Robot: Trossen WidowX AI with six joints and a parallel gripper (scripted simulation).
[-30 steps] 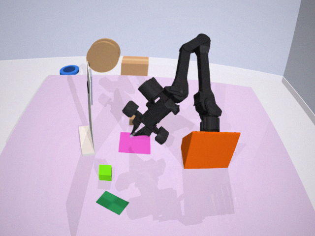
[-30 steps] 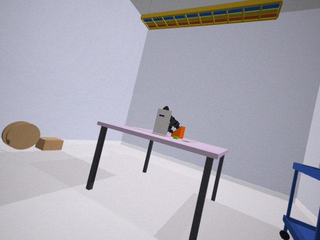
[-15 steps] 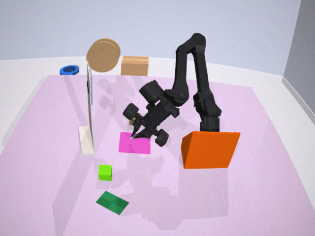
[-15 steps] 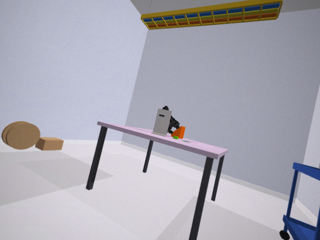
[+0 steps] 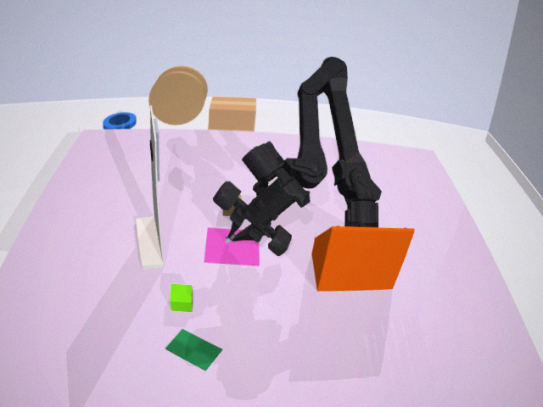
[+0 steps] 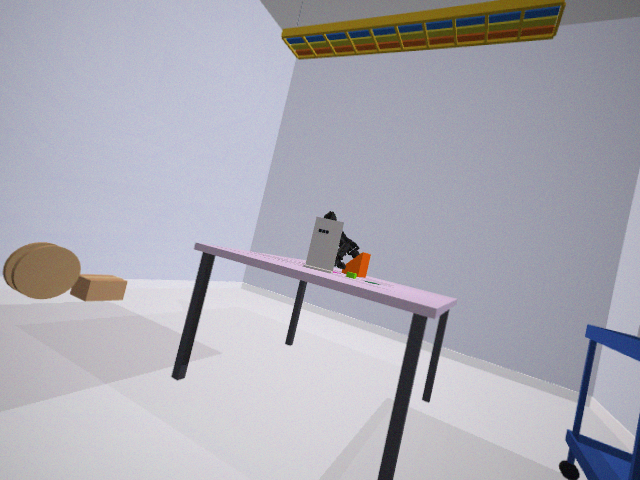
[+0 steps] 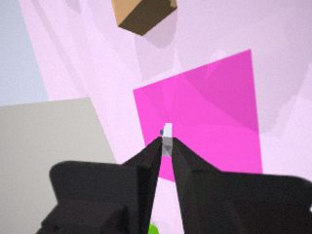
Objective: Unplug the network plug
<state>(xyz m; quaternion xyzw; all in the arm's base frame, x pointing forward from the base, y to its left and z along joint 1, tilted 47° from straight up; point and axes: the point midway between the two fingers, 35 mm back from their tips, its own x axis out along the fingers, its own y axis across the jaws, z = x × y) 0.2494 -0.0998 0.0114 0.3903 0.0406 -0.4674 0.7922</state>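
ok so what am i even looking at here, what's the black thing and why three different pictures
The black thing is a robot arm with jointed segments, fixed behind an orange block on a pink-topped table. At its end is a gripper: two fingers that pinch things.

The three pictures show the same moment. One looks down on the table from above, one stands far back in the room, and one sits on the arm's wrist, looking along the fingers.

The gripper is pinching a small pale network plug above the magenta square. Whether the plug touches it yet I cannot tell. Also on the table: an upright grey panel, a lime cube, a dark green flat tile and a small brown block.
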